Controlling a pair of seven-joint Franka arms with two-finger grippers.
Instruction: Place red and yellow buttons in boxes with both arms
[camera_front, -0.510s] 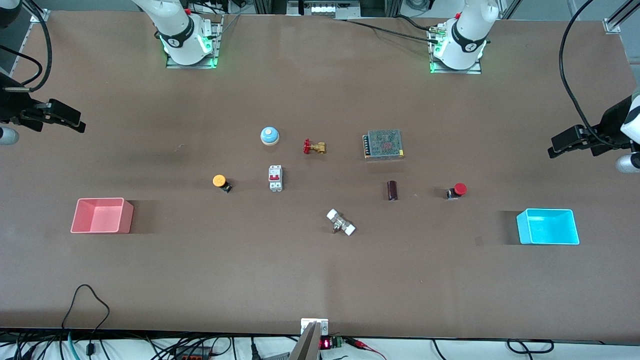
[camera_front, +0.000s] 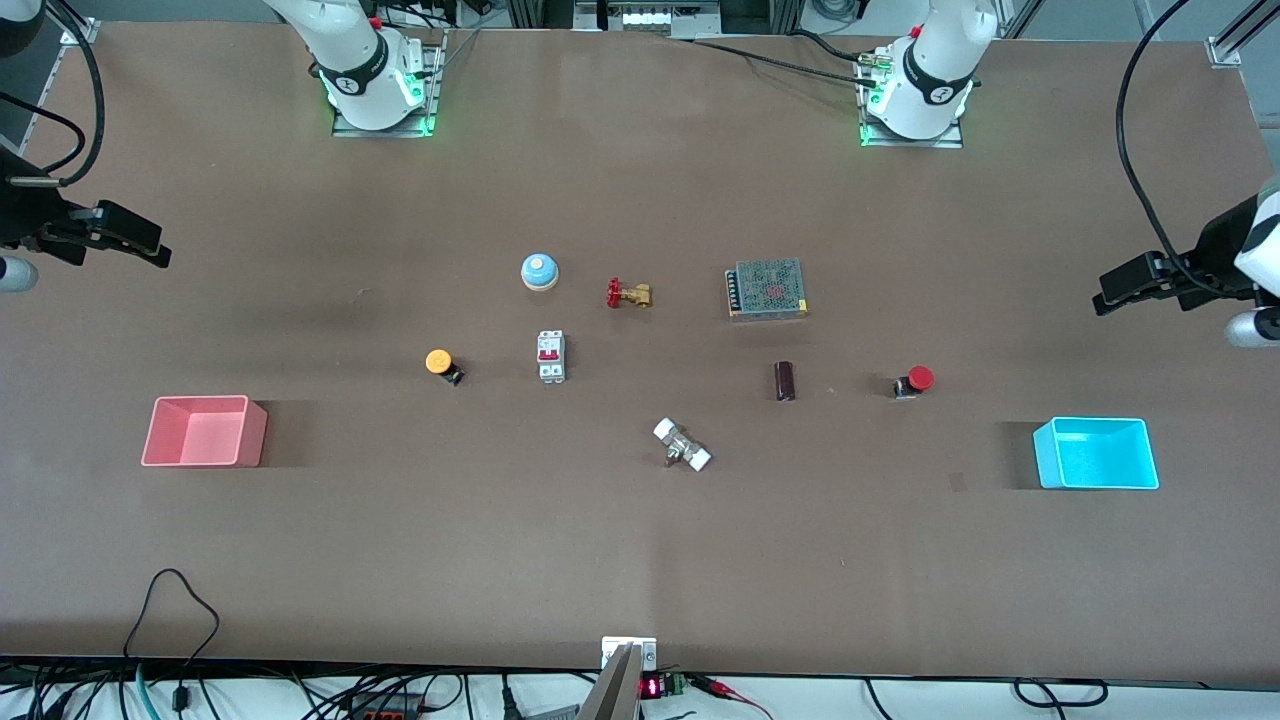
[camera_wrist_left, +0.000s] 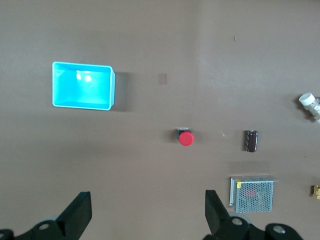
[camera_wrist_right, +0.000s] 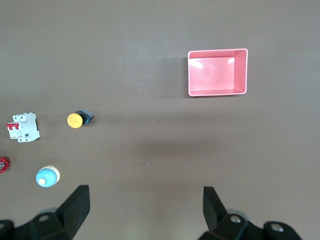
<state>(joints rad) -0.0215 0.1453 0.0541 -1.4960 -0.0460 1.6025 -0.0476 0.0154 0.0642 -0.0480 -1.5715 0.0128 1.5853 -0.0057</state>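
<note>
Left wrist view shows the left claw (camera_wrist_left: 145, 215) spread wide and empty, high over the table (camera_front: 640, 560) at its own end. The right claw (camera_wrist_right: 142, 212) is likewise spread over its end. The red button (camera_front: 915, 381) lies near the cyan box (camera_front: 1096, 454); the yellow button (camera_front: 441, 364) lies near the pink box (camera_front: 203, 431).

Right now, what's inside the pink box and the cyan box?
Nothing. The pink box and the cyan box both show bare floors in the wrist views. The yellow button and red button lie on the table. Only the boxes' undersides are hidden.
</note>
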